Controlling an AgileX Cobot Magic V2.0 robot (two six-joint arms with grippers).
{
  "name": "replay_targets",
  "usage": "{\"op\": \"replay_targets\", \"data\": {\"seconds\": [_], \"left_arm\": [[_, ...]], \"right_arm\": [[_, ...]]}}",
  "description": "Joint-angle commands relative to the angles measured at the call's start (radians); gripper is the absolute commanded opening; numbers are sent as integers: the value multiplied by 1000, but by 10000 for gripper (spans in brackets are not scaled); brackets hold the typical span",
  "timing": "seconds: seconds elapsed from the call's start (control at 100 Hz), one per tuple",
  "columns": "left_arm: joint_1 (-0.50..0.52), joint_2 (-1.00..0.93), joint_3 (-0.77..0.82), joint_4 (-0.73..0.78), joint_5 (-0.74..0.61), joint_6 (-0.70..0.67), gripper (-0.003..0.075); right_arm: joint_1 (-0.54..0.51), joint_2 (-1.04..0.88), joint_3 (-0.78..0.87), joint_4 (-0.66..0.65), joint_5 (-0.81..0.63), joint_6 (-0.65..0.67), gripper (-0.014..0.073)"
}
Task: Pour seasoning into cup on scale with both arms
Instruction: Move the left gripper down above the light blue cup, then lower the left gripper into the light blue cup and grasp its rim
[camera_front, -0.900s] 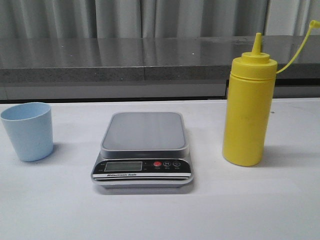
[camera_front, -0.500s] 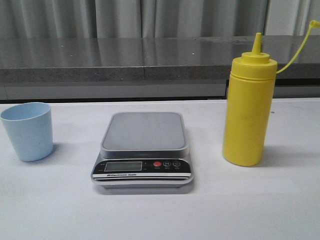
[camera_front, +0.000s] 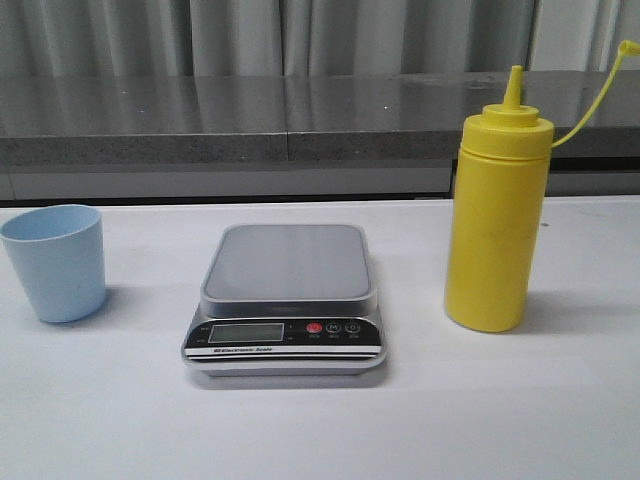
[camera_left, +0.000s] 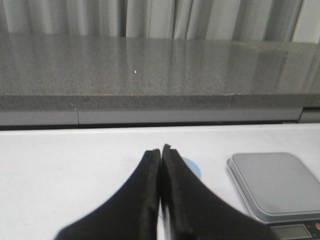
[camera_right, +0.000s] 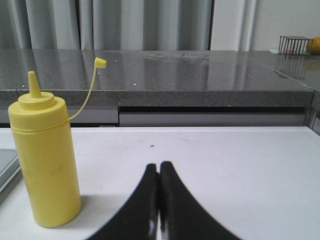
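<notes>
White table (camera_front: 120, 420) in foreground; grey speckled counter (camera_front: 250, 115) across mid-frame; grey curtains (camera_front: 240, 35) along the top.

"Electronic Scale" — on the scale (camera_front: 285, 300) front panel

White table (camera_front: 560, 420): cup (camera_front: 55, 262) left, scale (camera_front: 287, 300) centre, seasoning (camera_front: 497, 215) right, all apart.

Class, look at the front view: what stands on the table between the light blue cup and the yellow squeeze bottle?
The digital kitchen scale stands between the cup and the squeeze bottle, its grey platform bare; the front view shows this.
</notes>
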Motion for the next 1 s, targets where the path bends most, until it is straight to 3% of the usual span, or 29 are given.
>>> {"op": "replay_targets", "data": {"seconds": [0.0, 0.14, 0.38, 0.74, 0.83, 0.99], "left_arm": [[4, 156, -147, -17, 60, -10, -18], [4, 381, -331, -3, 192, 5, -18], [4, 697, -559, 8, 268, 26, -18], [4, 996, -707, 42, 291, 27, -12], [4, 1039, -720, 42, 293, 27, 52], [4, 1086, -730, 42, 287, 27, 304]], "right_arm": [[-6, -16, 0, 1, -77, -4, -67], [-6, -16, 0, 1, -77, -4, -67], [-6, -16, 0, 1, -77, -4, -67], [-6, -16, 0, 1, -77, -4, -67], [-6, -16, 0, 1, -77, -4, -67], [-6, -16, 0, 1, -77, -4, -67]]}}
